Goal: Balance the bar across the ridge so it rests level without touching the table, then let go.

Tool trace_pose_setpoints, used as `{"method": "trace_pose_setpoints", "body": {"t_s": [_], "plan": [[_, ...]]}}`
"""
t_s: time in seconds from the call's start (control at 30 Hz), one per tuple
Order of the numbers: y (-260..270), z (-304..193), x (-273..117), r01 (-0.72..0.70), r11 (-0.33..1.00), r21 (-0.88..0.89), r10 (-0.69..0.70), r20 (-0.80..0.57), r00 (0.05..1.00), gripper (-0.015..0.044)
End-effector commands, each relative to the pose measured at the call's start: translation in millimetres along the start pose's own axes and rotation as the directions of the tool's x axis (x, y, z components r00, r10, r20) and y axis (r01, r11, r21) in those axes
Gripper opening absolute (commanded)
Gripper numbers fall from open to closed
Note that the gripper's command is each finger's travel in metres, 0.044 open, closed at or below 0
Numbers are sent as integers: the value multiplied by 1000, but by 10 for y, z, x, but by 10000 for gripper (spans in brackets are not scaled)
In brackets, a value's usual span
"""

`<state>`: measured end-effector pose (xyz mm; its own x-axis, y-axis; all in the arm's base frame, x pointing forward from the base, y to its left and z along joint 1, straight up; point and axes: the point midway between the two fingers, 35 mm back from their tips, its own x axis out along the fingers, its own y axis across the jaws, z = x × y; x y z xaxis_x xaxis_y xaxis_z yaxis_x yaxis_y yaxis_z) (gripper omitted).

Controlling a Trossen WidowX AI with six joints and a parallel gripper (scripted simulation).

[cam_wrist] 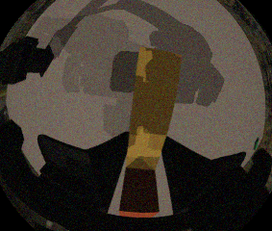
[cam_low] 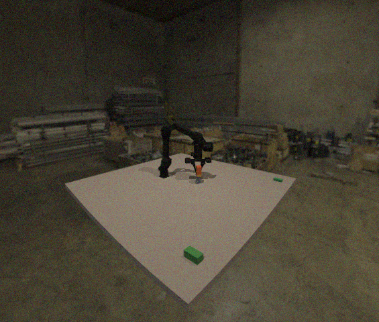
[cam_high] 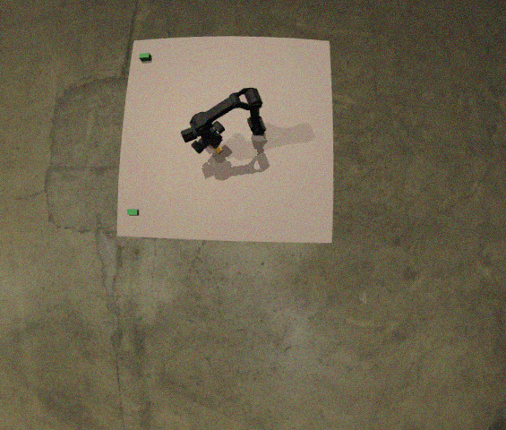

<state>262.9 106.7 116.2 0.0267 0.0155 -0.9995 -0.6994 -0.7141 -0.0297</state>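
The bar (cam_high: 218,150) (cam_low: 198,171) (cam_wrist: 156,96) is yellow along most of its length, with an orange-red end. My gripper (cam_low: 198,168) (cam_wrist: 146,138) is shut on the bar. In the wrist view the bar runs between the fingers, its yellow part reaching well beyond them. In the exterior view its orange end faces the camera and the bar is above the table. Most of it is hidden by the arm in the top view. I cannot make out the ridge clearly; a small grey-blue patch shows under the bar in the exterior view, possibly only shadow.
One green block (cam_high: 144,56) (cam_low: 278,179) lies near a table corner. Another green block (cam_high: 132,211) (cam_low: 193,255) lies near another corner. The pale square table (cam_high: 289,203) (cam_low: 147,215) has edges on all sides. The arm's shadows fall around and beyond the bar.
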Motion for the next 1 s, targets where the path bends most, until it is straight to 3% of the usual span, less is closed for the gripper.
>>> {"method": "trace_pose_setpoints", "body": {"t_s": [0.0,0.97], "plan": [[8,-5,-2,-2,1000,-5,2,-4,1000,0],[8,-6,23,-2,1000,-5,2,-4,1000,0]]}}
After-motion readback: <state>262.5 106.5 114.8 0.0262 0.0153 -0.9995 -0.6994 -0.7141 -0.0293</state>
